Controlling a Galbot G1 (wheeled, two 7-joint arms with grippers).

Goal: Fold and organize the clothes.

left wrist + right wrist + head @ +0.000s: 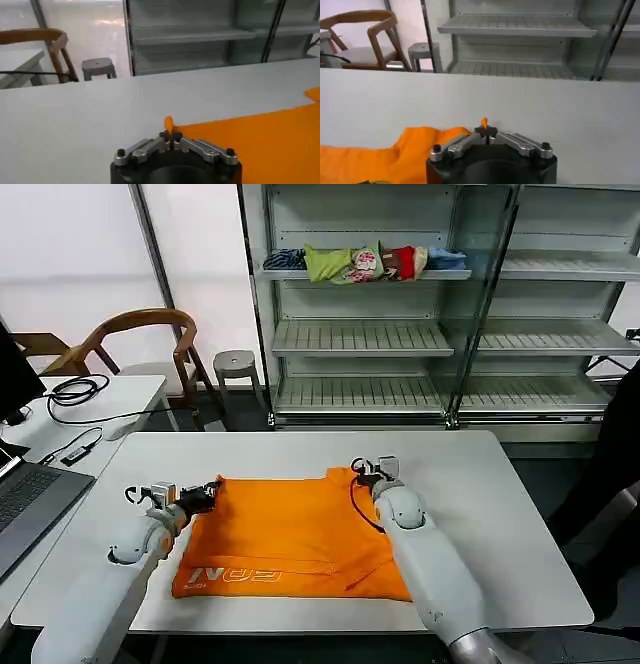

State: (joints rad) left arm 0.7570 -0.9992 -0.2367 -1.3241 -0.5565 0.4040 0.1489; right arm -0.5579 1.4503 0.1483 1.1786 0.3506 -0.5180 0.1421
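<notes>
From the head view, the orange shirt (290, 534) lies spread flat on the white surface (500, 504), near its front edge and about in the middle. Its long side runs left to right across the surface; the white lettering (238, 575) sits along the near edge and reads upside down from here, so the shirt's far edge is the one toward the shelves (400, 334). The left hand (205, 496) is at the shirt's far left corner and the right hand (362, 474) at its far right corner, both low on the cloth. A row of small folded garments (360, 262) sits on an upper shelf, a wooden chair (140, 344) and a stool (236, 366) stand to the left behind, and a laptop (25, 504) is on a side desk.

The left wrist view settles what the head view leaves vague: the left hand (171, 135) is pinched closed on a small tab of orange cloth standing up between its tips, with the rest of the shirt (260, 140) stretching away flat beside it.

The right wrist view shows the same on that side (a thin orange sliver poking up between the tips): the right hand (485, 131) is clamped on the shirt's edge, and the shirt (390, 155) bunches slightly just beside it.
</notes>
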